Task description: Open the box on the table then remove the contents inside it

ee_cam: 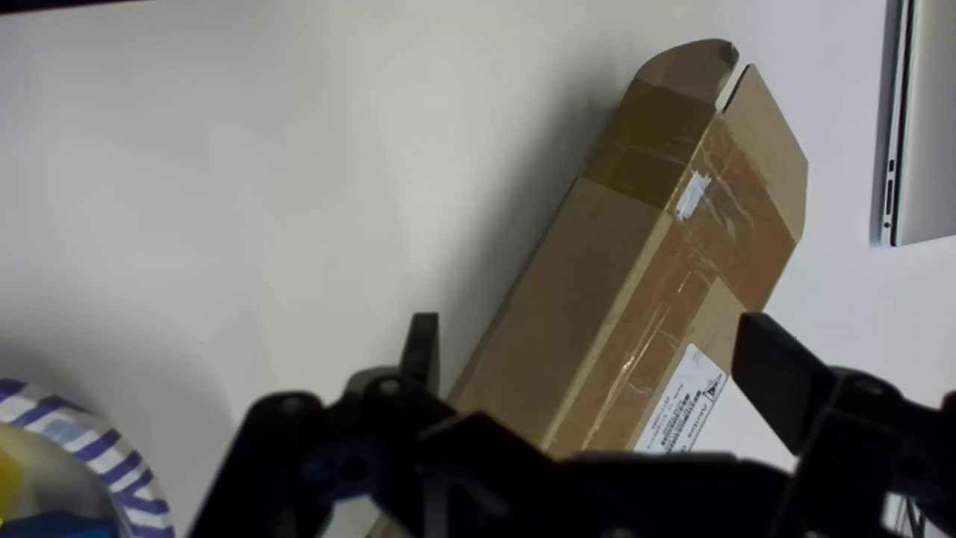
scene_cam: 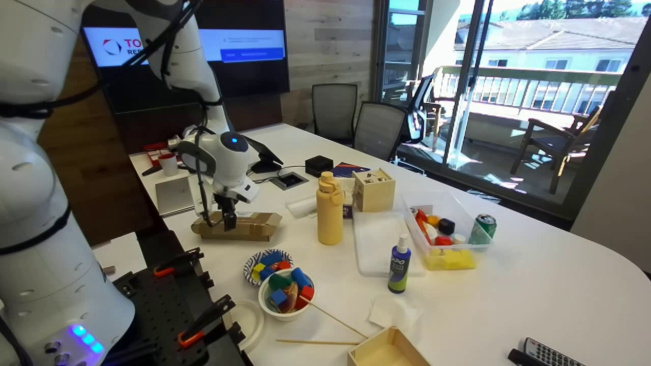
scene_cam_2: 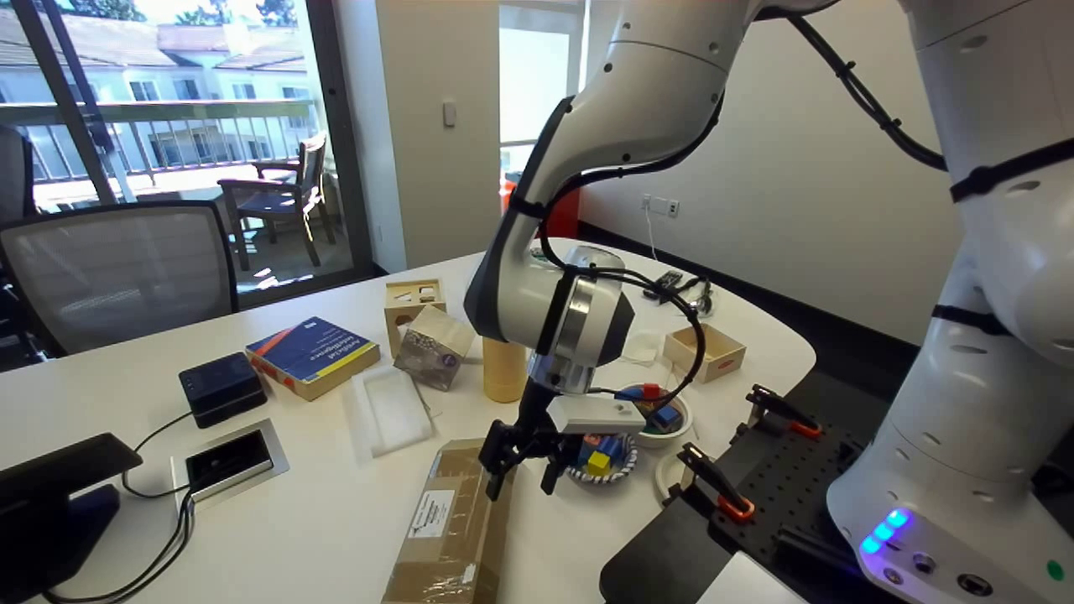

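A bowl [scene_cam: 286, 316] and striped bowl [scene_cam: 248, 269] hold blocks [scene_cam: 278, 296], a bin [scene_cam: 447, 206] coloured pieces [scene_cam: 443, 240]. The box [scene_cam: 257, 231] lies near the robot-side table [scene_cam: 508, 295] edge; the wrist view shows it between released, parted jaws of the gripper [ee_cam: 590, 326].

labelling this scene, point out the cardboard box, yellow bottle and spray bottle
Cardboard box [ee_cam: 668, 280]: wrist view, taped top face.
Yellow bottle [scene_cam: 330, 216]: in an exterior view, body.
Spray bottle [scene_cam: 399, 268]: in an exterior view, label.

In ext. view: oblong tan-brown cardboard box [scene_cam_2: 457, 545] cut at btm; tall yellow bottle [scene_cam_2: 503, 371], top hidden by white arm [scene_cam_2: 654, 92]. Wrist view: flat silver laptop [ee_cam: 930, 127] cut at R.
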Robot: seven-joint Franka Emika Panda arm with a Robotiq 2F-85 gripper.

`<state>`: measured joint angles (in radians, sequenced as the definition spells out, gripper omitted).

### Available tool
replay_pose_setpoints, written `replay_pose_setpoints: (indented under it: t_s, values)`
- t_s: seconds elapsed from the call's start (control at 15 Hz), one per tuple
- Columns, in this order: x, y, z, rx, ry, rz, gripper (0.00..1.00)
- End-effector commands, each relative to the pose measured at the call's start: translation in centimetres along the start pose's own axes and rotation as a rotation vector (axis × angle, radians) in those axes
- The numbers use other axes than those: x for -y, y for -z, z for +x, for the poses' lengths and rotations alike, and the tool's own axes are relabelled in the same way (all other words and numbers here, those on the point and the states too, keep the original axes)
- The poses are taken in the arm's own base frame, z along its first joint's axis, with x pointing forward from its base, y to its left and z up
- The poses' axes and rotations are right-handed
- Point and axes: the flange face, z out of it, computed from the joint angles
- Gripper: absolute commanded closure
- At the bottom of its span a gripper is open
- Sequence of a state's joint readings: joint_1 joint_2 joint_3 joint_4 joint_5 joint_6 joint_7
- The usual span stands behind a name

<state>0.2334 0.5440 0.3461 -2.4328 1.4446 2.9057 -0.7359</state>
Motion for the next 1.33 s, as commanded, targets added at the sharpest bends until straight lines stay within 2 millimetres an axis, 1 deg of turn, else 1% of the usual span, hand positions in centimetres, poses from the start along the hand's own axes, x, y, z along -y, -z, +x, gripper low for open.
replay_pose_setpoints:
  t_s: [0.0, 0.13, 0.6, 0.87, 1.0, 1.27]
  values:
    - [-0.7, -1.6, 0.7, -0.02, 0.014, 0.008, 0.0]
    - [-0.9, -2.8, 1.0, -0.02, 0.026, 0.011, 0.0]
    - [-0.6, -6.8, 2.1, -0.023, 0.056, 0.043, 0.0]
    - [-0.4, -8.5, 2.7, -0.032, 0.053, 0.073, 0.0]
    - [-0.1, -8.7, 3.0, -0.047, 0.046, 0.095, 0.0]
    - [1.5, -7.3, 3.3, -0.112, 0.054, 0.15, 0.0]
